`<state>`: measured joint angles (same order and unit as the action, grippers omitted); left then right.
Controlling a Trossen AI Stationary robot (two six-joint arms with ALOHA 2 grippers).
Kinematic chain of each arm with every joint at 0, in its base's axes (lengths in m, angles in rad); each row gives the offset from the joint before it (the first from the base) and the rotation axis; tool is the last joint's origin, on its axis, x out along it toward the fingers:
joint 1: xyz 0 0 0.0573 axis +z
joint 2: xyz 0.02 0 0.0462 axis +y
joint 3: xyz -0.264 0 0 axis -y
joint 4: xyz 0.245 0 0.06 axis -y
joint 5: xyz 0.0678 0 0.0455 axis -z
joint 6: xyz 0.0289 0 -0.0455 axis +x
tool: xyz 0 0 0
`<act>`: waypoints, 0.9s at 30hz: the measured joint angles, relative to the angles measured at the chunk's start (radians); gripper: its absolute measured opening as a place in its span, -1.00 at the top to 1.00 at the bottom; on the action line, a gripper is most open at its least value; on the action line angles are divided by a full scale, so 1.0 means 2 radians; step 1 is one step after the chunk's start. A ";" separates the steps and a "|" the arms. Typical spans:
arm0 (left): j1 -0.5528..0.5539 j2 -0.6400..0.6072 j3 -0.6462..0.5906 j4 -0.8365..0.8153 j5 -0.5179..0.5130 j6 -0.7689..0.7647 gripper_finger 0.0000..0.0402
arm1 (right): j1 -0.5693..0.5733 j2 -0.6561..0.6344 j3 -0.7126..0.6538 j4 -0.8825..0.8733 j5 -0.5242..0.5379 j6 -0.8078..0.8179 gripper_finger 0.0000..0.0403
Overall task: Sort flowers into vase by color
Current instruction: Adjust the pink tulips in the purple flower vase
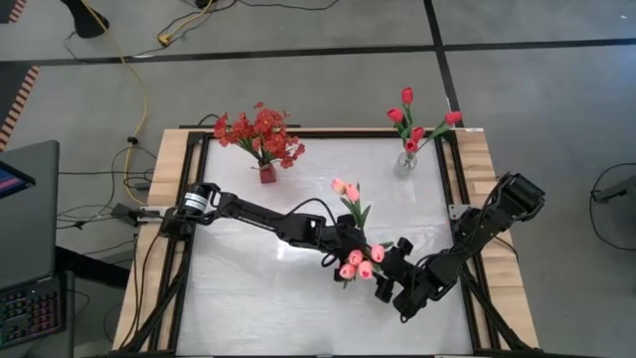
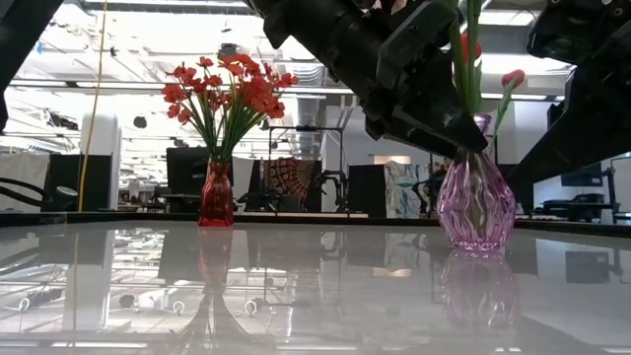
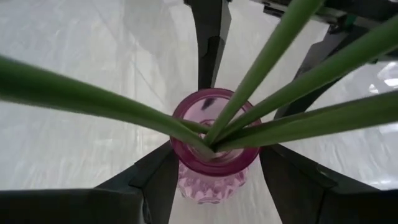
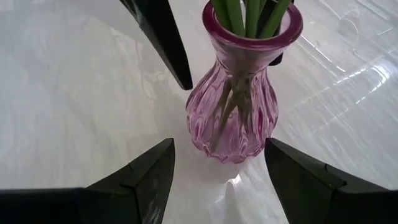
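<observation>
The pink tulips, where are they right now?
In the high view, the pink tulips stand in a purple ribbed glass vase near the table's middle, between the left gripper and right gripper.

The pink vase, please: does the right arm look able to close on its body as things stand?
Probably yes: the right pincer is open, facing the pink vase with bare table between; the left pincer, also open, sits at the neck, higher up.

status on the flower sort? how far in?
Looks nearly done. Red sprays stand in the red vase, red tulips in the clear vase. Pink tulips have their stems in the pink vase. Left gripper and right gripper, jaws open, straddle that vase. No loose flowers visible on the table; left: pull the arms back.
</observation>
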<state>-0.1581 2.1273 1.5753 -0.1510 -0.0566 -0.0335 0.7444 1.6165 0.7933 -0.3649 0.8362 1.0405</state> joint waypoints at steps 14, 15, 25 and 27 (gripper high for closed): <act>0.002 0.000 0.000 -0.028 0.000 0.015 -0.05 | -0.003 0.000 0.000 0.001 -0.001 -0.010 -0.37; 0.003 0.000 0.000 -0.031 0.001 0.016 -0.05 | -0.004 0.000 0.000 0.002 -0.001 -0.011 -0.37; 0.010 0.000 0.000 -0.041 0.013 0.024 -0.05 | -0.004 0.000 0.000 0.002 0.000 -0.014 -0.37; 0.013 -0.001 0.000 -0.044 0.013 0.013 -0.05 | -0.004 0.000 0.000 0.002 0.000 -0.014 -0.37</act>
<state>-0.1317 2.1244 1.5753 -0.2399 -0.0307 -0.0066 0.7364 1.6165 0.7933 -0.3607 0.8352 1.0122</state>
